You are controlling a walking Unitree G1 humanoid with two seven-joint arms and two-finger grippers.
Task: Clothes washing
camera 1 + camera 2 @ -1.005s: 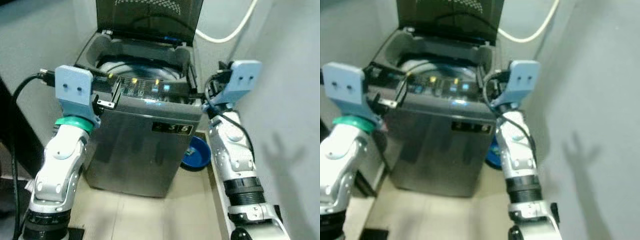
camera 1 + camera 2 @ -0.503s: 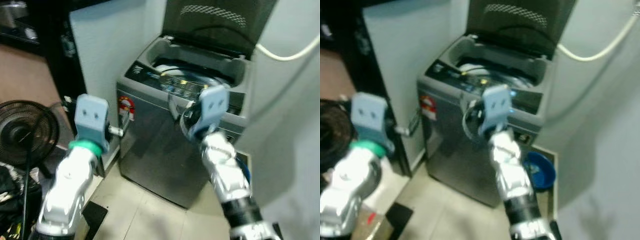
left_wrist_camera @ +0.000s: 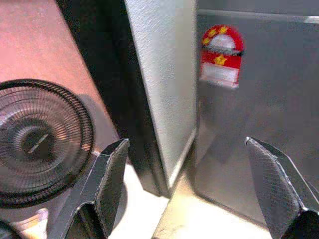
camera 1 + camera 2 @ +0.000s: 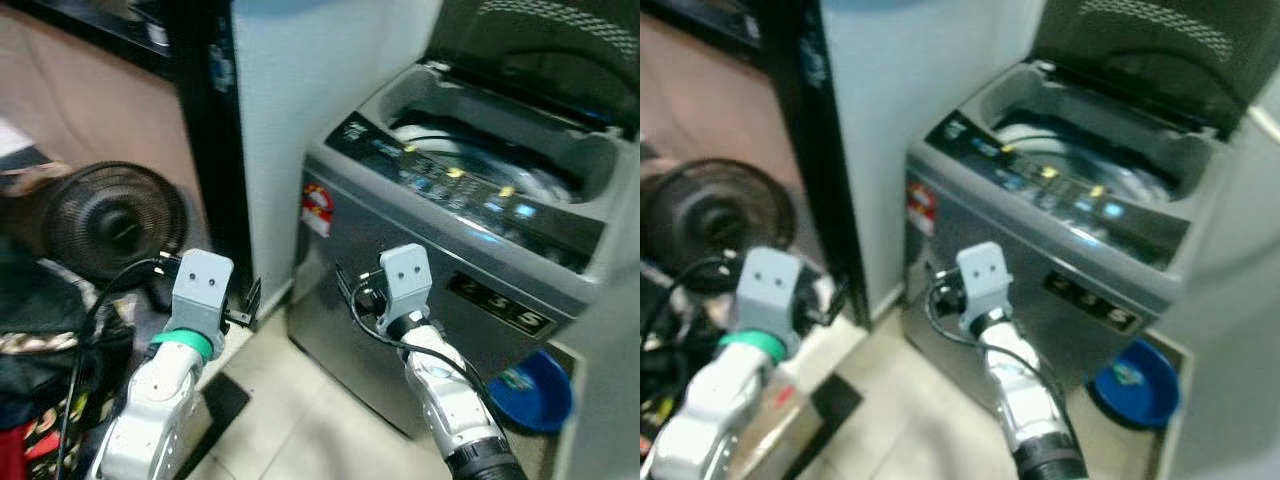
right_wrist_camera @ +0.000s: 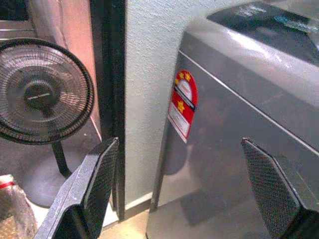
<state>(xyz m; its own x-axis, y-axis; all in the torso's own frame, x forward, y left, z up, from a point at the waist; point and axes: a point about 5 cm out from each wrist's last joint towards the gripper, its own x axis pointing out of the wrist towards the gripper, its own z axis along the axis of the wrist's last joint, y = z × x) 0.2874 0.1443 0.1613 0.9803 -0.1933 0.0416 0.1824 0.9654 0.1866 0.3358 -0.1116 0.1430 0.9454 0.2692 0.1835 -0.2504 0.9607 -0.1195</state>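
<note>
washing machine (image 4: 440, 300): one grey top-loader, standing on the floor against the white wall, to the right of our view; we count one red sticker (image 3: 221, 56) on its front near the upper left corner.
lid (image 4: 540, 50): one dark lid, raised upright at the back — the tub opening below it is uncovered.
control panel (image 4: 450, 185): one dark strip along the front top edge, with several small lit points in yellow and blue; a display lower on the front reads digits we cannot make out surely.
left pincer (image 3: 199, 194): one, held low before the gap between the wall edge and the machine's left side; its two fingers (image 3: 112, 179) are spread wide with nothing between them.
right pincer (image 5: 184, 194): one, held in front of the machine's front face, apart from it; its two fingers (image 5: 94, 184) are likewise spread wide and hold nothing.
arms: two silver arms, each with a pale blue block at the wrist; the left one has a green ring.
fan (image 4: 105, 225): one round black floor fan, standing left of the dark post (image 4: 205, 150) beside the white wall.
basin (image 4: 530, 390): one blue basin on the floor, just beside the machine's right front corner.
clothes (image 4: 40, 400): a dark pile at far left — blurred, so we cannot count the pieces.
floor (image 4: 300, 420): pale tiles.
</note>
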